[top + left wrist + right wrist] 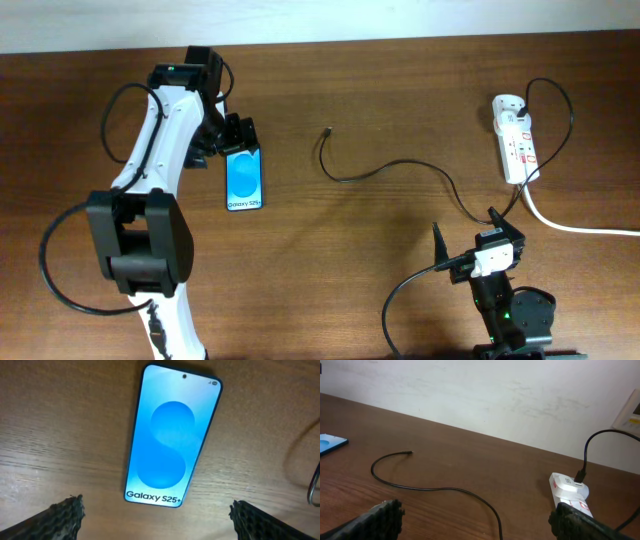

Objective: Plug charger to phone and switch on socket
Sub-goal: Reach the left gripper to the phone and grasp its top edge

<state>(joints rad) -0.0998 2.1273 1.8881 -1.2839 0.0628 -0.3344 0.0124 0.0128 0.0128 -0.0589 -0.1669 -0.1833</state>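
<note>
The phone [245, 177] lay flat on the table [380, 80], screen up & lit. The left pincer [232, 135] was by its far end, spread wide & holding nothing. In the wrist view its fingertips [65, 515] sat at the lower corners, w/ the phone between & beyond them, untouched. The charger [345, 180] curled across mid-table. Its plug tip [410, 452] lay loose, well apart from the phone, & the other end ran up to the socket [515, 140] at far right. The right pincer [467, 230] was near the front edge, also wide & empty, close to the cable's middle but far from the tip. Step in hand, prob.: steady the phone, then fetch the tip. To do it well, I'd judge the left should close on the phone's long edges, not the screen, leaving the port end free (port not visible). The right should take the cable just behind the tip so it can't flop, then line up square before pushing. The thin cable would likely slip or twist, so go slow. Socket switches were too small to read as on/off.
</note>
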